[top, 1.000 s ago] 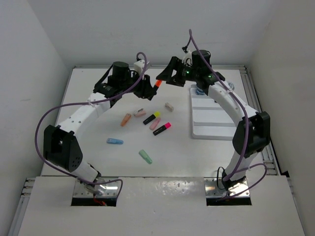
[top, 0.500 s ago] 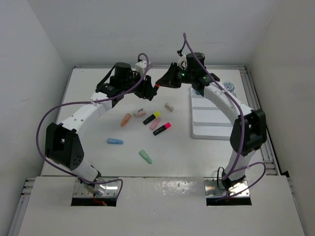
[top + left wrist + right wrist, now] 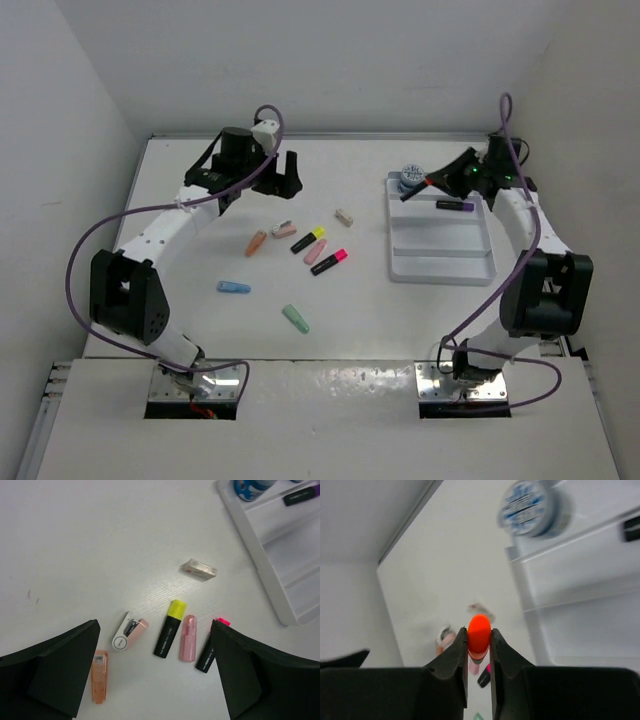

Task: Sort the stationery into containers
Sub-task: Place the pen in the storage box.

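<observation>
My right gripper [image 3: 429, 179] is shut on a black marker with an orange end [image 3: 427, 183], held in the air over the back left of the white tray [image 3: 440, 252]. In the right wrist view the orange end [image 3: 479, 630] sits pinched between the fingers of that gripper [image 3: 479, 639]. A purple-ended marker [image 3: 455, 205] lies in a back row of the tray, and a blue-white pot [image 3: 409, 175] stands at its back left corner. My left gripper [image 3: 283, 172] hangs open and empty above the loose pieces. Below it lie a yellow-ended marker [image 3: 170, 635], a pink stub [image 3: 188, 637] and a pink-ended marker [image 3: 210, 650].
Also on the table are an orange stub [image 3: 256, 243], a white-and-pink piece [image 3: 285, 229], a beige block [image 3: 344, 216], a blue stub [image 3: 233, 287] and a green stub [image 3: 296, 318]. White walls close in the back and both sides.
The left gripper opened and let go of the orange-ended marker. The right gripper shut on it and carried it right, from mid-table to above the tray.
</observation>
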Action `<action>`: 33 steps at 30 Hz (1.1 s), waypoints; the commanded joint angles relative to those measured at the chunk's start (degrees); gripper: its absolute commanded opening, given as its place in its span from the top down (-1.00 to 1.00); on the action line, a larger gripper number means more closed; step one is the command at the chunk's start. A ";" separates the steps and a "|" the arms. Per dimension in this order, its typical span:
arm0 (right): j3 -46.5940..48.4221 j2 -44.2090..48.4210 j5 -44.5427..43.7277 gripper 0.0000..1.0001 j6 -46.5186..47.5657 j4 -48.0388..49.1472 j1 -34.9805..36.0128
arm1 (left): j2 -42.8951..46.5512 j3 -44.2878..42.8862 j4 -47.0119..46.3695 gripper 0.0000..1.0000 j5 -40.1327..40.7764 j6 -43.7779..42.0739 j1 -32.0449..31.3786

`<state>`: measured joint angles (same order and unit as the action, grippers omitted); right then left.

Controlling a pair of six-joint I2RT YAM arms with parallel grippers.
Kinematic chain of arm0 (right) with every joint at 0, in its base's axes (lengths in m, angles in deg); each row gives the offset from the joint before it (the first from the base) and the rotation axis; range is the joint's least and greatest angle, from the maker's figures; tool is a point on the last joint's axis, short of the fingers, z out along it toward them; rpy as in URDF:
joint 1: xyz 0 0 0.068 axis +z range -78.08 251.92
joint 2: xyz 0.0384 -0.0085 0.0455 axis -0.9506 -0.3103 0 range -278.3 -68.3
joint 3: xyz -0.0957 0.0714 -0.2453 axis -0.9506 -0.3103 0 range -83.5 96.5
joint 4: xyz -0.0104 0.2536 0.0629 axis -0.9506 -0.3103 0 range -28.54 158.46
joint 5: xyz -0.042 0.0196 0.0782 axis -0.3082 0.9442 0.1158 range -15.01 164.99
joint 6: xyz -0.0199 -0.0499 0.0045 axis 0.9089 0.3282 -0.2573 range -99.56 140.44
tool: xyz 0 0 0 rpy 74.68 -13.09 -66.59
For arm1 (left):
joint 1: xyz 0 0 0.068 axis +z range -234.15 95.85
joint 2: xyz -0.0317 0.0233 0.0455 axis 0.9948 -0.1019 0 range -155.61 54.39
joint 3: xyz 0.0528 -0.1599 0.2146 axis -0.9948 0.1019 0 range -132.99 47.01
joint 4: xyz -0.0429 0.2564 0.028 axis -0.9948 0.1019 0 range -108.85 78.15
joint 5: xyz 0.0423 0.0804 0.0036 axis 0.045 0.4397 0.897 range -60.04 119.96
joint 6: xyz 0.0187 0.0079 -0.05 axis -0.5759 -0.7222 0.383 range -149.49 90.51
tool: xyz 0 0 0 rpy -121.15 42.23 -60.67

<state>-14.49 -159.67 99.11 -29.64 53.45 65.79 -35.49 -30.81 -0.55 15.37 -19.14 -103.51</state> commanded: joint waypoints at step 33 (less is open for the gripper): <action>6.31 -21.39 -8.22 0.50 -15.92 2.61 -2.49 | -0.55 6.46 -2.40 -1.00 0.89 3.45 6.26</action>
<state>-10.16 -180.13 89.07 -44.37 54.08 61.44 -35.80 -24.25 -1.42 18.49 -15.32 -97.91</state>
